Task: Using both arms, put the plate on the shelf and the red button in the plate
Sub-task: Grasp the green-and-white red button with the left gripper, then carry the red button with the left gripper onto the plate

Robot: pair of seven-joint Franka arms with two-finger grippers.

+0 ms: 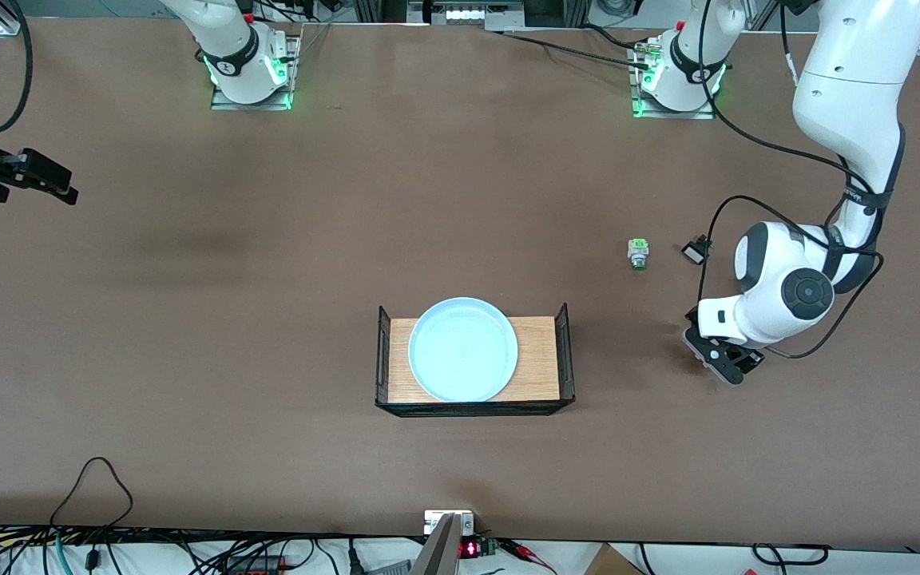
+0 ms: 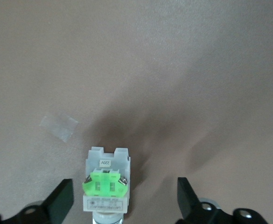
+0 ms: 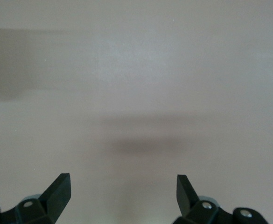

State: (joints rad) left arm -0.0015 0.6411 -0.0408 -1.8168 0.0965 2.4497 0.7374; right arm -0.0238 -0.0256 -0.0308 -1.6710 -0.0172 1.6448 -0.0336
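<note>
The left claw (image 2: 122, 198) is low over the worktop (image 1: 268, 319) toward the left arm's end, its fingers (image 2: 61, 198) spread wide on either side of the red button (image 2: 107, 183), not gripping it. The right claw (image 3: 122, 196) waits over bare worktop at the right arm's end, wide open and empty. The plate (image 1: 463, 349) lies on a wooden tray (image 1: 536, 359) mid-worktop, well apart from both claws.

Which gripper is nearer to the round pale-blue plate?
Left. The left gripper is low beside the tray, toward its arm's end; the right gripper is at the table's edge, much farther from the plate.
</note>
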